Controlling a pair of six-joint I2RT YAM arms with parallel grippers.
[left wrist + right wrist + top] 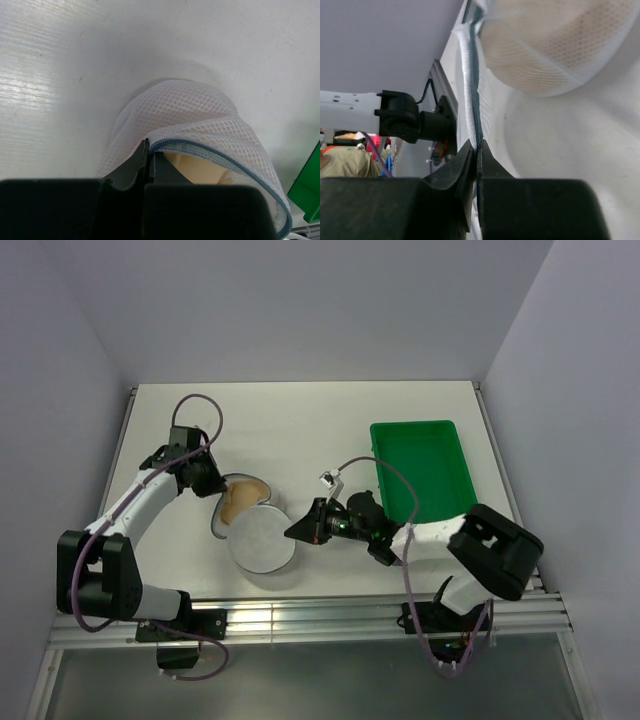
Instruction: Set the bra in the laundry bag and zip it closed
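The round white mesh laundry bag (pixel 262 540) is held up off the table between my grippers, open at its far side, with its zipper rim gaping. The peach bra (pixel 243 500) sits in the opening, partly inside. My left gripper (pixel 214 486) is shut on the bag's far-left rim; the left wrist view shows its jaws (pixel 149 148) pinching the blue-grey zipper edge (pixel 210 152), with the bra (pixel 200 169) under it. My right gripper (pixel 300 530) is shut on the bag's right rim; its jaws (pixel 476 148) clamp the zipper band (pixel 473 90), and the bra (pixel 555 45) shows through the mesh.
A green rectangular tray (pixel 420 468) stands at the right of the table, beyond the right arm. A small camera with a cable is mounted at the right wrist. The table's front rail (pixel 300 615) runs along the near edge.
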